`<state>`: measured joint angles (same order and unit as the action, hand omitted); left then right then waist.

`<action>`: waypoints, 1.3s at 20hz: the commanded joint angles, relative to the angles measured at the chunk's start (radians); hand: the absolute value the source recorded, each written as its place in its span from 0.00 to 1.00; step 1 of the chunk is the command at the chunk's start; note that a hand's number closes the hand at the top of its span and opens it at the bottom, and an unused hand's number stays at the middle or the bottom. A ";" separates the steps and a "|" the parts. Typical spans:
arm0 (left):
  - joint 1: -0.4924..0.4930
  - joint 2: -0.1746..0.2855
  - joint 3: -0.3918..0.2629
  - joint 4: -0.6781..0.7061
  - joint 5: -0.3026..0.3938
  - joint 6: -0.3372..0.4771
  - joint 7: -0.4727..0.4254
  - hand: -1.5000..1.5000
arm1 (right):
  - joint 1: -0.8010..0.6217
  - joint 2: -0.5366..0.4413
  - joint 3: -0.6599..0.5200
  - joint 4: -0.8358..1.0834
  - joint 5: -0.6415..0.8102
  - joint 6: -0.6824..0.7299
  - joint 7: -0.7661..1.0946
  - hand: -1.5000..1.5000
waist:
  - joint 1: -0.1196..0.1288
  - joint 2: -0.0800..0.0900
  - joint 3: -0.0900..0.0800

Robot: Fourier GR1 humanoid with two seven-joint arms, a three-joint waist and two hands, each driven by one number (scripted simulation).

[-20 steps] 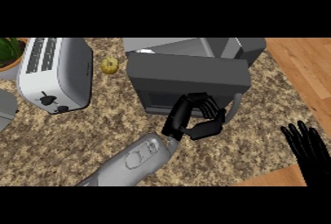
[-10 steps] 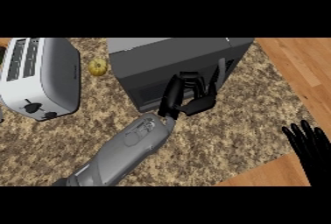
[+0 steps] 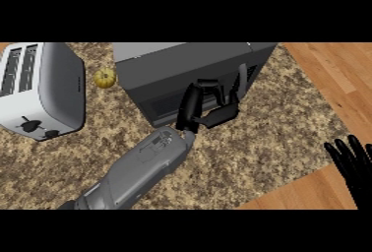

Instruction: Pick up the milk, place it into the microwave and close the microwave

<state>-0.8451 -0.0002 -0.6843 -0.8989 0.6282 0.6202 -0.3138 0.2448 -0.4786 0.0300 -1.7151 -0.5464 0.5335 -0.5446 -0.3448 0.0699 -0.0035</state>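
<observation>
We see the left hand laid against the front of the microwave, fingers bent and close together, the thumb held apart to the right. The right hand rests at the lower right edge, fingers spread and pointing up. The milk is hidden from us. A toaster stands left of the microwave.

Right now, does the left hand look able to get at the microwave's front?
Probably yes: the left hand lies against the front of the microwave, with nothing between them. The toaster and the small yellow fruit sit off to the left, out of the way.
</observation>
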 commanded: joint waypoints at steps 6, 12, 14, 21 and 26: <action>-0.083 0.000 0.047 0.087 0.057 -0.019 -0.043 1.00 | 0.019 -0.042 -0.015 -0.049 -0.065 0.053 0.014 0.00 | -0.025 0.012 0.001; -0.073 0.000 0.034 0.101 0.073 -0.009 -0.082 1.00 | 0.013 -0.053 -0.028 -0.095 -0.085 0.051 0.022 0.00 | -0.035 0.014 0.001; -0.084 0.000 0.034 0.100 0.081 0.003 -0.086 1.00 | 0.010 -0.062 -0.035 -0.098 -0.101 0.055 0.030 0.00 | -0.033 0.016 0.002; -0.085 0.000 0.031 0.108 0.104 0.012 -0.119 1.00 | 0.046 -0.067 -0.028 -0.110 -0.162 0.078 0.049 0.00 | -0.046 0.022 0.005; -0.083 0.000 0.030 0.117 0.118 0.010 -0.139 1.00 | 0.056 -0.087 -0.038 -0.138 -0.188 0.090 0.065 0.00 | -0.053 0.021 0.002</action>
<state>-0.8501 -0.0001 -0.6931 -0.8666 0.7246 0.6657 -0.4699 0.2903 -0.5522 -0.0029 -1.8390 -0.7151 0.5924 -0.4722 -0.3806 0.0763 0.0012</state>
